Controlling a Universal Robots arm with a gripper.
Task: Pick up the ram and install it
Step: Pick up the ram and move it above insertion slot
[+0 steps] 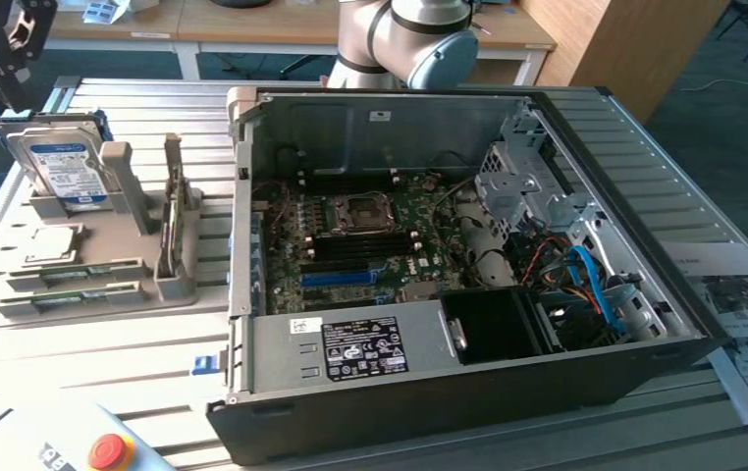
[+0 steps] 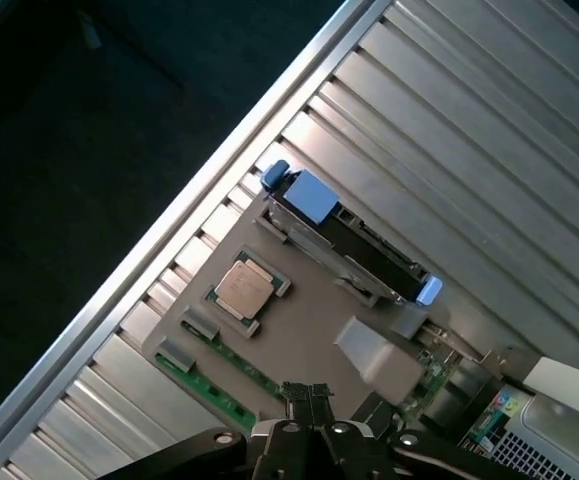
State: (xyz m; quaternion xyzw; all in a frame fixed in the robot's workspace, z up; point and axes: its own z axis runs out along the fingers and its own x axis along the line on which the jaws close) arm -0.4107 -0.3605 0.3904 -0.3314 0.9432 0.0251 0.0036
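Observation:
The ram shows as green sticks lying flat in the front slots of a grey holder tray; one stick lies beside another just in front of it. In the wrist view a green ram stick runs along the tray's edge, close beyond my fingertips. My gripper is shut with nothing between its fingers. It hangs well above the tray. In the exterior view the gripper is the dark shape high at the left, above the hard drive.
The open computer case fills the middle, with its motherboard and a blue slot inside. The tray also holds a square CPU and the upright hard drive. Papers lie at the exterior view's right.

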